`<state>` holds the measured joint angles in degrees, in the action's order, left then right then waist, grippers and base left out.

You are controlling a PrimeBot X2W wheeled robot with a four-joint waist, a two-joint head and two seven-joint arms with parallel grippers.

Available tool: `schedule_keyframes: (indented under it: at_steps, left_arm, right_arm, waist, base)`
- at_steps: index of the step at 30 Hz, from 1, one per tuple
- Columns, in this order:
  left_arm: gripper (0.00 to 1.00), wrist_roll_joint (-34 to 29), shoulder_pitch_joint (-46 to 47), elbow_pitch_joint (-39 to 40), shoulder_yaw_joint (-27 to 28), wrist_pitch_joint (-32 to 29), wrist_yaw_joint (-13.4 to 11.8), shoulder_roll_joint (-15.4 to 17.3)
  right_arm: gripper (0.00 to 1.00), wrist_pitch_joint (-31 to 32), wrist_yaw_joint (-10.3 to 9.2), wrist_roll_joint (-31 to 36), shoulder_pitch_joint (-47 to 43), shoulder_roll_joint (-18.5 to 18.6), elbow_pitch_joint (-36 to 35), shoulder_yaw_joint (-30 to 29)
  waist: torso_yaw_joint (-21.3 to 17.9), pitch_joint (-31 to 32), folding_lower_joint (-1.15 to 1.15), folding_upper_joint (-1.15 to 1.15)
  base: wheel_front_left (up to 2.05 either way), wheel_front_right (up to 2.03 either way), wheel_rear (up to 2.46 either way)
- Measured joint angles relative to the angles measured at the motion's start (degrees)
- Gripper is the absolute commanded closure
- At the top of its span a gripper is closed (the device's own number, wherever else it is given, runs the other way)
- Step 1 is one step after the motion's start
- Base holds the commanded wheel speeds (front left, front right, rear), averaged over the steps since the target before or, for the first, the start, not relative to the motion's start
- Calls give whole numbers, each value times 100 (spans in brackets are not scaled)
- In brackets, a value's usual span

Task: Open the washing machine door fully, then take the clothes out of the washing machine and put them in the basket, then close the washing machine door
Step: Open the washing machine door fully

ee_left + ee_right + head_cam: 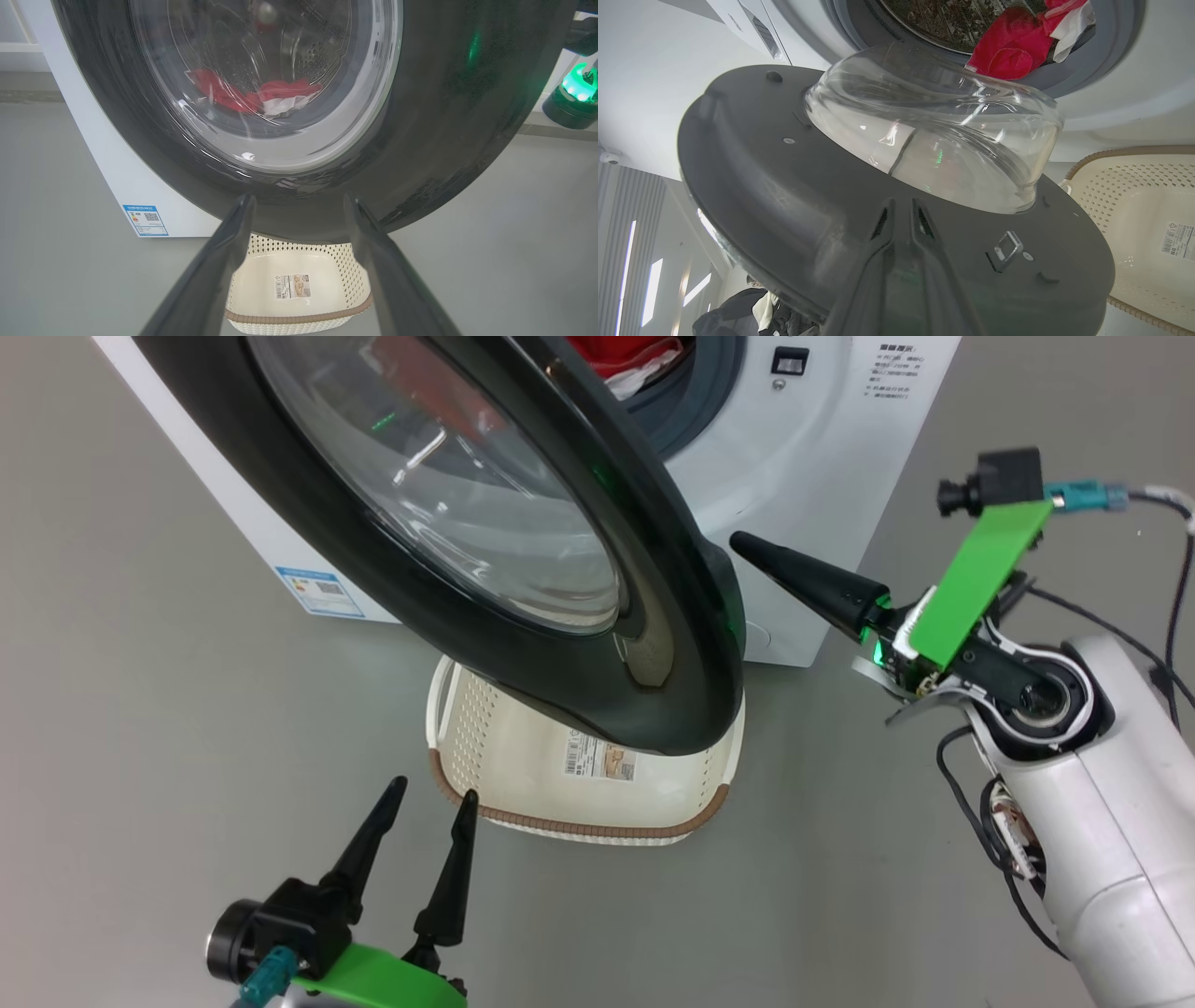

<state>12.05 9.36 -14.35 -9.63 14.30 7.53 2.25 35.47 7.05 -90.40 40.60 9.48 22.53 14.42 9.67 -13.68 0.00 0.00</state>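
The washing machine door [653, 569], half-open at upper centre, looked stiff, heavy and glossy, best pushed at its rim. The right gripper [742, 541] had its jaws together by that rim. The left gripper [434, 791], lower left, had its jaws apart.

Bright, even indoor light leaves only soft, faint shadows on the grey floor [140, 756]. White glare streaks and the glow of a green lamp [579, 84] sit on the glossy washing machine door [467, 523]. Both wrist views are wide-angle and bend straight lines near their edges; close to the lens, the fingers [210, 280] of the left gripper [299, 198] and the right gripper [902, 207] look dark and out of focus.
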Motion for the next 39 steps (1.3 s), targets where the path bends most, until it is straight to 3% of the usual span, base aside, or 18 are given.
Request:
schedule_keyframes:
  at_steps: [39]
  left_arm:
    - [0,-42,-477,-57,580,0,0,11]
  right_arm:
    - [0,-1931,0,290,-2818,-77,244,-311]
  waist:
    - [-574,498,0,0]
  base:
    - [0,0,0]
